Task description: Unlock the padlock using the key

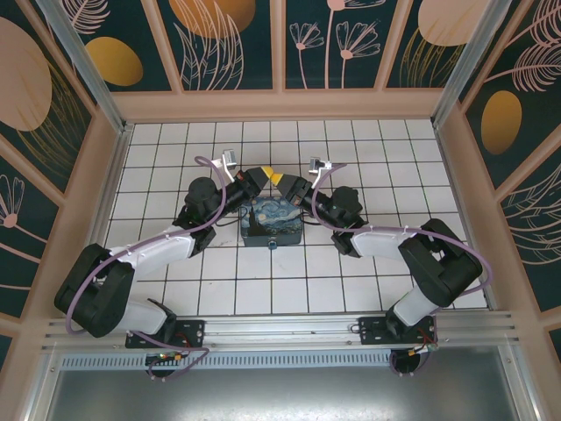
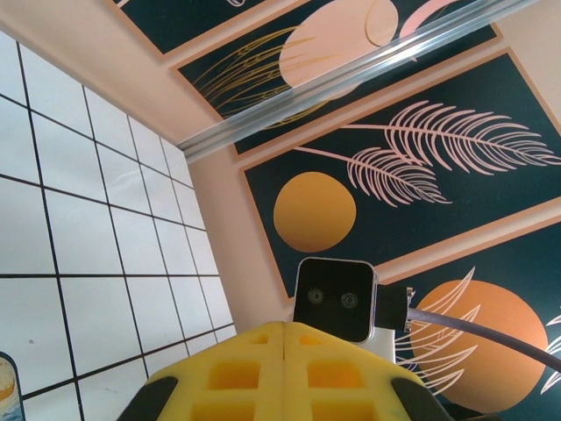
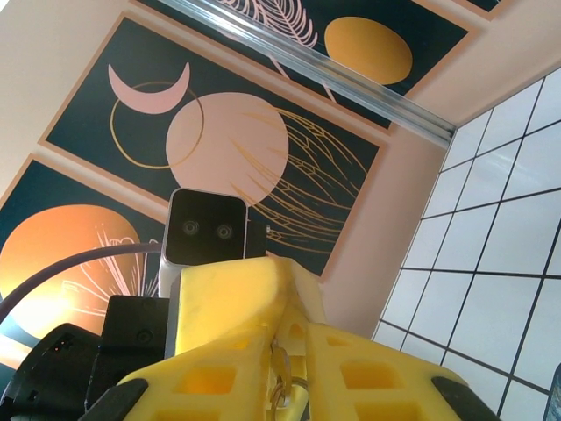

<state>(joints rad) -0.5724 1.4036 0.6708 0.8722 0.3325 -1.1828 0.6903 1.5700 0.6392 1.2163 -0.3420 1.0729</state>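
The left gripper (image 1: pixel 268 174) and right gripper (image 1: pixel 288 183) meet tip to tip just above the far edge of the painted box (image 1: pixel 272 224), which sits near the middle of the tiled worktop (image 1: pixel 175 149). The left gripper is closed, its yellow fingers (image 2: pixel 228 373) pressed flat together with nothing showing between them. The right gripper is closing on a thin silvery piece that looks like the key (image 3: pixel 281 375), standing in the narrow gap between its tips.

Top view: left gripper (image 1: pixel 270 174) and right gripper (image 1: pixel 285 182) are meeting over the box (image 1: pixel 273 224). I'm failing to tell what's between them, too small. Key (image 3: pixel 282 373) is peeking as a sliver between right fingers (image 3: pixel 219 307). Bottom edges are cropping those and left fingers (image 2: pixel 237 373).
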